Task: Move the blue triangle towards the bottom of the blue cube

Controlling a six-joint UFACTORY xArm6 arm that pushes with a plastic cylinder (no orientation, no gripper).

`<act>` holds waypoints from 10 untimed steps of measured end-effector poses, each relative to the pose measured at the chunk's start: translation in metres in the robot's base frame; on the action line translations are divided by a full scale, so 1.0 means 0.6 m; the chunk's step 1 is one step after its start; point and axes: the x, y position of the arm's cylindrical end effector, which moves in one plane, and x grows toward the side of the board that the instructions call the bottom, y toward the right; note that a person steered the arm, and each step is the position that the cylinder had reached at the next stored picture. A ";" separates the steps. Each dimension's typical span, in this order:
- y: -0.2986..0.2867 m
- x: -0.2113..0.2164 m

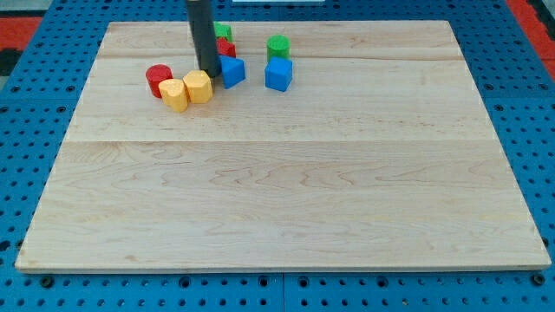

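The blue triangle [232, 70] lies near the view's top, a short way left of the blue cube [278, 74], with a gap between them. My tip [210, 74] stands right against the triangle's left side, just above the yellow blocks. The dark rod rises from it toward the view's top and hides part of a red block [225, 48] and a green block [223, 33] behind it.
A green cylinder [277, 47] stands just above the blue cube. Two yellow blocks [198, 87] [174, 94] sit left of my tip, and a red cylinder [158, 78] is left of them. All lie on the wooden board [286, 199].
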 end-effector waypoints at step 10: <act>0.056 0.066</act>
